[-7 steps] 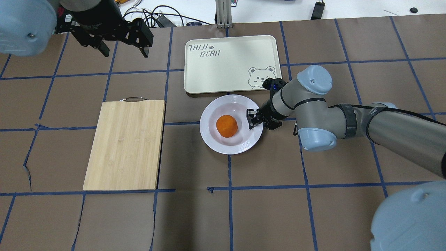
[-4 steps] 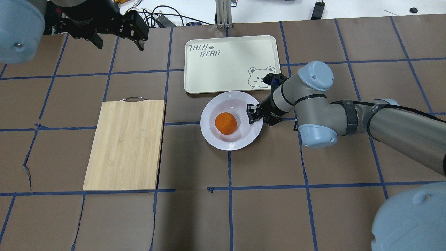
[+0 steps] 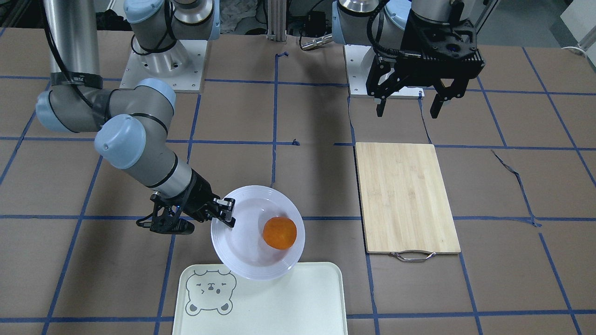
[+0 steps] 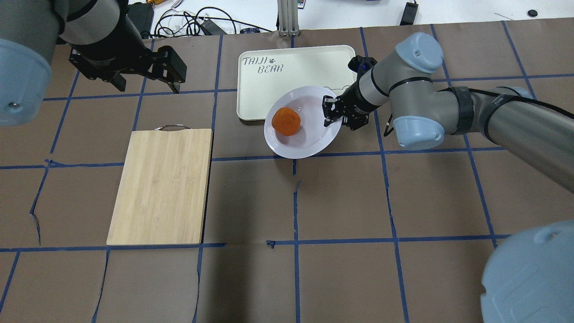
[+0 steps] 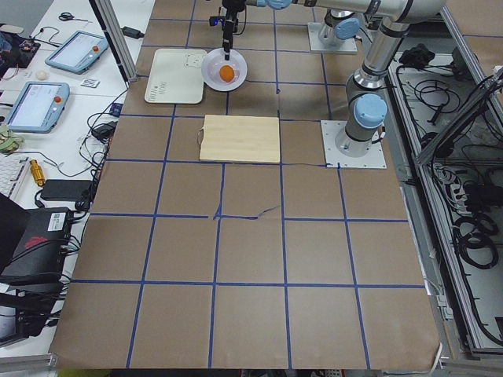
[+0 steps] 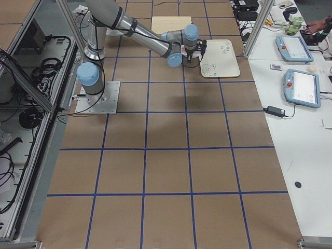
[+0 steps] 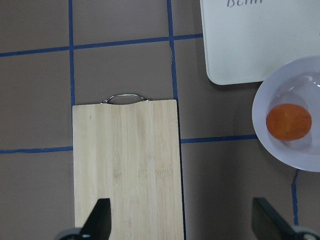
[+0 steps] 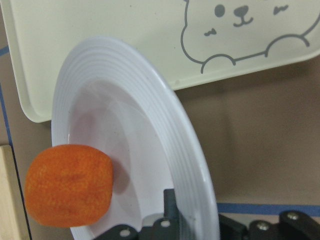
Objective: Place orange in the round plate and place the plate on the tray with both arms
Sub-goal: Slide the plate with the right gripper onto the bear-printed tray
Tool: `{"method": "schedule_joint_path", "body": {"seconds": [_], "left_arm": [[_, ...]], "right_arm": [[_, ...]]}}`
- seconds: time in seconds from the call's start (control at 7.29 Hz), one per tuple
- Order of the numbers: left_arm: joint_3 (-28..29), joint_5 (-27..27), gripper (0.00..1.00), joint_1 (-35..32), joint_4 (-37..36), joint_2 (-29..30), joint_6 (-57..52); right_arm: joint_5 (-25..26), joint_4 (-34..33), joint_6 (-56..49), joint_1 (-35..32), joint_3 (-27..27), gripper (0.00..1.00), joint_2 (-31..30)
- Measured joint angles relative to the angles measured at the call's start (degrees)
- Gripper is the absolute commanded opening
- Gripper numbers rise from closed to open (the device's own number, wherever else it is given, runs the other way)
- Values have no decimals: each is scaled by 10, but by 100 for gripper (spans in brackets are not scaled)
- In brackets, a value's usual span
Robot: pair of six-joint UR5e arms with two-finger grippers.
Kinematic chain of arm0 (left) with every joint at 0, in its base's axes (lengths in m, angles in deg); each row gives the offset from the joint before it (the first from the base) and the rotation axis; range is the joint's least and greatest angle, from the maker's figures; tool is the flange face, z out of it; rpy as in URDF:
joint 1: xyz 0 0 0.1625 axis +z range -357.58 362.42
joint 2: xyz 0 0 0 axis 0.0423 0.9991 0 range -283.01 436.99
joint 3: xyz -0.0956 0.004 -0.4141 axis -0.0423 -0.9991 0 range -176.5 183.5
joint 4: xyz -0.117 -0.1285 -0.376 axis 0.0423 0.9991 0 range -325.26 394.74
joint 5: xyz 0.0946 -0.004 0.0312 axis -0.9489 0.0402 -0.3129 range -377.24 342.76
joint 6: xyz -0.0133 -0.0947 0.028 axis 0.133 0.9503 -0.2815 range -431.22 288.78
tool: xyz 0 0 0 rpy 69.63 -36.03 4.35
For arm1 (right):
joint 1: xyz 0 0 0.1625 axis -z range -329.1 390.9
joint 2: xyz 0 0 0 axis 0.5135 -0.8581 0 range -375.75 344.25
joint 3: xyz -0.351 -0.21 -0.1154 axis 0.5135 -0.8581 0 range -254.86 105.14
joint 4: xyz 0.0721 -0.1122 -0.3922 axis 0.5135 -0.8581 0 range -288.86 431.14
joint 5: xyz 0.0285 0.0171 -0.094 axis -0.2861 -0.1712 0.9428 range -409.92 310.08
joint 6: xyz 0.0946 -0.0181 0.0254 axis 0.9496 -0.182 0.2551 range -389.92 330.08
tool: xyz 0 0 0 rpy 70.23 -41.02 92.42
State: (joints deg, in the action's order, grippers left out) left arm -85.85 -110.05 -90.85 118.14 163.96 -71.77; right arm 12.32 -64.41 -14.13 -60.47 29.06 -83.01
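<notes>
The orange (image 4: 286,121) lies in the round plate (image 4: 309,139), against the left side of its well. My right gripper (image 4: 330,113) is shut on the plate's right rim and holds it tilted above the table. The plate overlaps the near edge of the cream tray (image 4: 291,58). In the front view the plate (image 3: 247,251) hangs over the tray (image 3: 279,302) with the orange (image 3: 279,232) on its low side. The right wrist view shows the orange (image 8: 67,185) and the ridged rim (image 8: 165,130) clamped at the bottom. My left gripper (image 4: 145,83) hovers open and holds nothing, far to the left.
A bamboo cutting board (image 4: 163,186) with a metal handle lies left of the plate, below my left gripper (image 3: 407,111). Cables (image 4: 197,20) run along the far edge. Brown paper with blue tape lines covers the table.
My right gripper has lifted the plate off the table and carried it towards the tray, over its near edge. The orange slid left in the well. My left gripper shifted slightly.
</notes>
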Motion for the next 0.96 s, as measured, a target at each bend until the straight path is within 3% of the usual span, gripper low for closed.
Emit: {"method": "schedule_joint_path", "body": {"seconds": [0.27,0.69,0.96], "left_arm": [[10,21,100,7,32,4,1],[6,19,100,8,-13,13,39],[4,19,100,6,-14,12,47]], "right_arm": [[-44,14,29,22,-36,8,28],[-72,15,44,29,-175,7,138],[-90,4,44,30,-239,11,198]]}}
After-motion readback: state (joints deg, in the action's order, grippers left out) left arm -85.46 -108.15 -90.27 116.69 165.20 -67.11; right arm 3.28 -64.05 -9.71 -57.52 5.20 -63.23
